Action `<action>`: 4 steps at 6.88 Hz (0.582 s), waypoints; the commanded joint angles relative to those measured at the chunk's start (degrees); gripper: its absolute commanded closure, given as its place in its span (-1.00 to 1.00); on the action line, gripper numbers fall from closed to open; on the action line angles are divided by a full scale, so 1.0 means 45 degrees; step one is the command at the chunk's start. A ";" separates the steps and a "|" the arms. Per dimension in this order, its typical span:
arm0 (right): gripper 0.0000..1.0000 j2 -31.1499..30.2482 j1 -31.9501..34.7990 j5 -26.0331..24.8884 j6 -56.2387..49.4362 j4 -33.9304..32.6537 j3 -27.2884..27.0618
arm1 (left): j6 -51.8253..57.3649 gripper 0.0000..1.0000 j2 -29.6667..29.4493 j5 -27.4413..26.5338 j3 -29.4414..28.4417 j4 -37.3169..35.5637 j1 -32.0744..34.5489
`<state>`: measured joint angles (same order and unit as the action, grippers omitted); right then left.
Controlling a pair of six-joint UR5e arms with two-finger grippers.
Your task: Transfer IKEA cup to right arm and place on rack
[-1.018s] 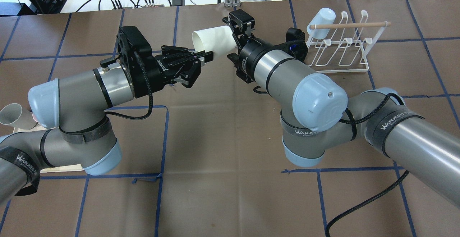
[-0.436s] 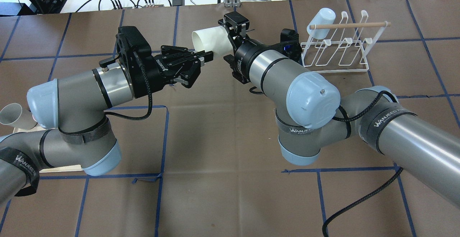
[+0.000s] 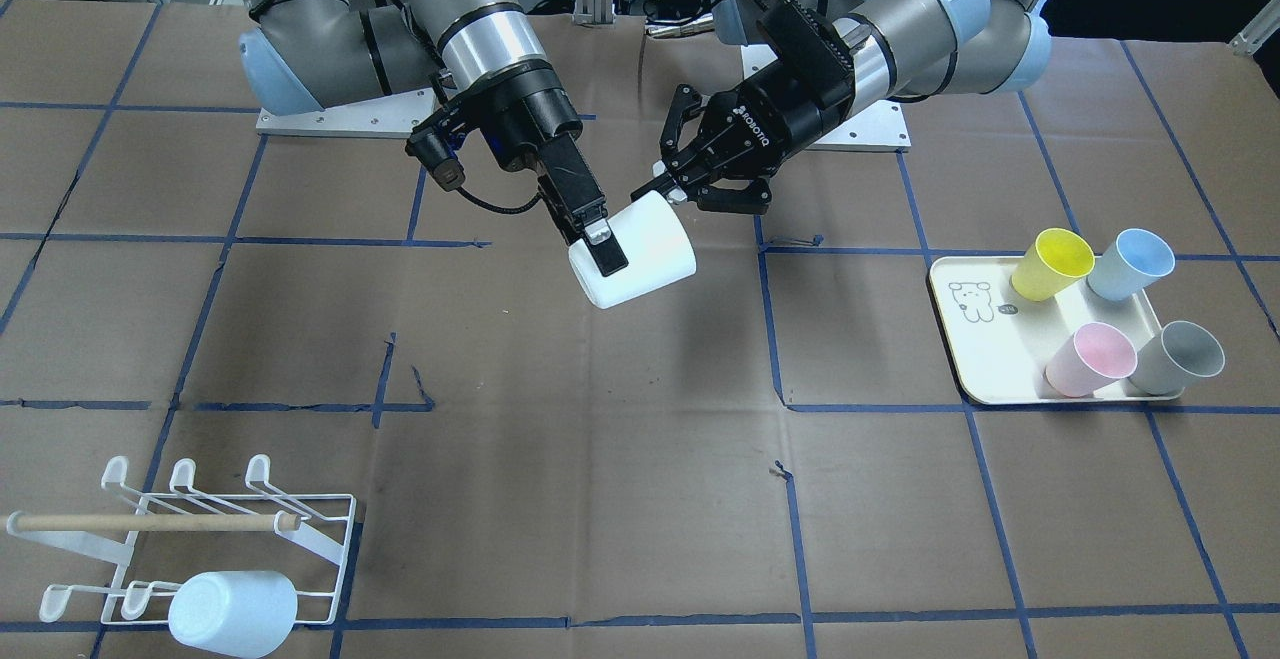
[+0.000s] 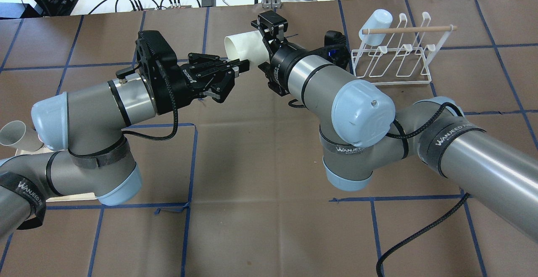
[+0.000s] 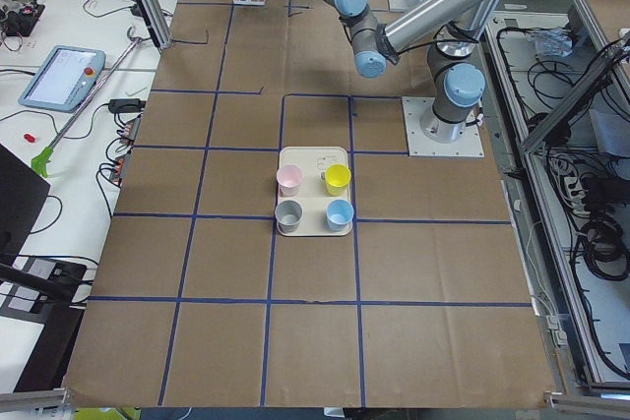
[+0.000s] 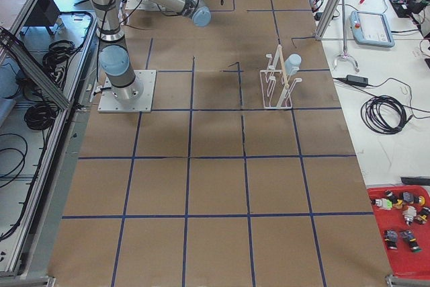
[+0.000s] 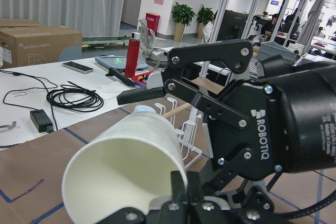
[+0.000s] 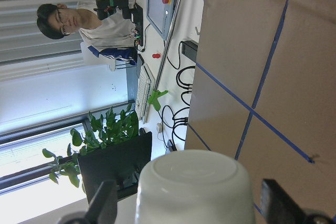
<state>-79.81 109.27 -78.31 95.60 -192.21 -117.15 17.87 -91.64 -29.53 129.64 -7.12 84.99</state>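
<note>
Desk (image 4: 252,163): brown paper, blue tape grid. Right arm (image 4: 361,109): reaches mid-desk, its end effector (image 3: 603,244) spread open, fingers either side of the cup's base end. Rack (image 4: 395,62): far right of the desk, one pale cup (image 4: 378,27) hung on it. IKEA cup (image 3: 640,259): white, airborne, lying sideways between the arms. Left end effector (image 4: 241,63): clenched on the cup's rim. Handling note: the right should close squarely before the left lets go.

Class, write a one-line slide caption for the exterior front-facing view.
Handover in mid-air: left tool pinches the white cup at its rim; open right tool straddles its base.
</note>
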 commanded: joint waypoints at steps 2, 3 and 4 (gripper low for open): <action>-0.49 0.0001 0.0015 0.0040 0.0005 0.0037 -0.0021 | -0.0006 0.91 -0.0006 0.0000 -0.0019 0.0000 0.0000; -0.37 0.0001 -0.0004 0.0040 0.0005 0.0018 -0.0021 | -0.0006 0.91 0.0013 0.0000 -0.0019 0.0020 0.0000; -0.26 0.0001 -0.0004 0.0059 0.0005 -0.0002 -0.0021 | -0.0006 0.84 0.0013 0.0000 -0.0039 0.0020 0.0000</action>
<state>-79.80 109.28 -78.13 95.63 -192.12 -117.23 17.85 -91.61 -29.53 129.54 -7.06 84.99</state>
